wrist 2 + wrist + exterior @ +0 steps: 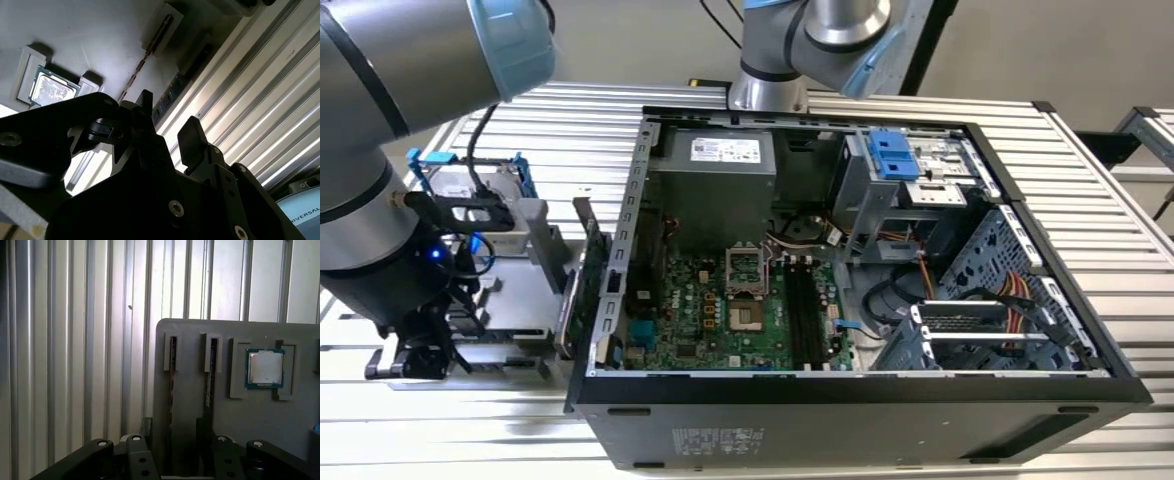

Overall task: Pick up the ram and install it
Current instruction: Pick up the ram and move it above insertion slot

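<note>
The robot's black hand (pixel 173 427) is lowered over a grey parts tray (pixel 190 335), and its two fingers (pixel 145 426) stand apart. The ram (pixel 172 375) sits on edge in a narrow slot of the tray and runs into the gap between the fingers. In the second wrist view the hand (pixel 167 125) appears from the other side, with the ram (pixel 176 90) a dark strip carrying small chips that passes between the fingertips; whether they touch it cannot be told. A second stick (pixel 212 375) stands in the neighbouring slot, just beside the ram. Past it, a square processor (pixel 265 367) with a silver lid lies flat in its own recess. The tray rests on a ribbed aluminium desk (pixel 75 340). In the exterior view the hand (pixel 424 350) hangs low near the desk's edge at that view's left. Toward the middle of the desk an open computer case (pixel 854 400) lies on its side, showing a green motherboard (pixel 707 300).
</note>
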Robot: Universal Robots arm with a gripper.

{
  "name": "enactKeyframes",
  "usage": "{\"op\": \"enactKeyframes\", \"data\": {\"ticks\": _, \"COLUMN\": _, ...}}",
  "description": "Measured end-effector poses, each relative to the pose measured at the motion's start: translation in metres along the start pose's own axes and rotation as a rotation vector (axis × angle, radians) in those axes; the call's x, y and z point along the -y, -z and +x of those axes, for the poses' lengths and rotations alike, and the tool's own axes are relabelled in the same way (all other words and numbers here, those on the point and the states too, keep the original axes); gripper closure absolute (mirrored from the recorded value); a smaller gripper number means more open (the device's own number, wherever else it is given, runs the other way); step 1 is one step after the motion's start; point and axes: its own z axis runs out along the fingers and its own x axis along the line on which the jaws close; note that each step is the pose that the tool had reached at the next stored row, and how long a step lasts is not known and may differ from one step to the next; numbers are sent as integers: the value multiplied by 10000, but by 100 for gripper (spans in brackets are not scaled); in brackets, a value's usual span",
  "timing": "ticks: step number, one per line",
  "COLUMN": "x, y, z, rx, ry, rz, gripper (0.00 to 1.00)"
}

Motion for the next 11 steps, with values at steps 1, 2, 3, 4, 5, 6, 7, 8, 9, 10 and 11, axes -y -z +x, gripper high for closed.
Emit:
{"op": "enactKeyframes", "data": {"ticks": 1, "x": -5, "y": -11, "z": 0, "rx": 0, "ry": 0, "rz": 0, "gripper": 0}}
{"op": "enactKeyframes", "data": {"ticks": 2, "x": -11, "y": -24, "z": -1, "rx": 0, "ry": 0, "rz": 1, "gripper": 0}}
{"op": "enactKeyframes", "data": {"ticks": 3, "x": -16, "y": -35, "z": -1, "rx": 0, "ry": -1, "rz": 0, "gripper": 0}}
{"op": "enactKeyframes", "data": {"ticks": 4, "x": -22, "y": -47, "z": -1, "rx": 0, "ry": -1, "rz": 0, "gripper": 0}}
{"op": "enactKeyframes", "data": {"ticks": 5, "x": -28, "y": -58, "z": -2, "rx": 0, "ry": -1, "rz": 0, "gripper": 0}}
{"op": "enactKeyframes", "data": {"ticks": 6, "x": -34, "y": -69, "z": -2, "rx": -2, "ry": -4, "rz": 1, "gripper": 0}}
{"op": "enactKeyframes", "data": {"ticks": 7, "x": -39, "y": -82, "z": -2, "rx": -5, "ry": -13, "rz": 0, "gripper": 0}}
{"op": "enactKeyframes", "data": {"ticks": 8, "x": -41, "y": -94, "z": -2, "rx": -7, "ry": -23, "rz": 2, "gripper": 0}}
{"op": "enactKeyframes", "data": {"ticks": 9, "x": -42, "y": -105, "z": -3, "rx": -10, "ry": -31, "rz": 2, "gripper": 0}}
{"op": "enactKeyframes", "data": {"ticks": 10, "x": -43, "y": -116, "z": -2, "rx": -16, "ry": -40, "rz": 0, "gripper": 0}}
{"op": "enactKeyframes", "data": {"ticks": 11, "x": -43, "y": -128, "z": -3, "rx": -18, "ry": -57, "rz": -1, "gripper": 0}}
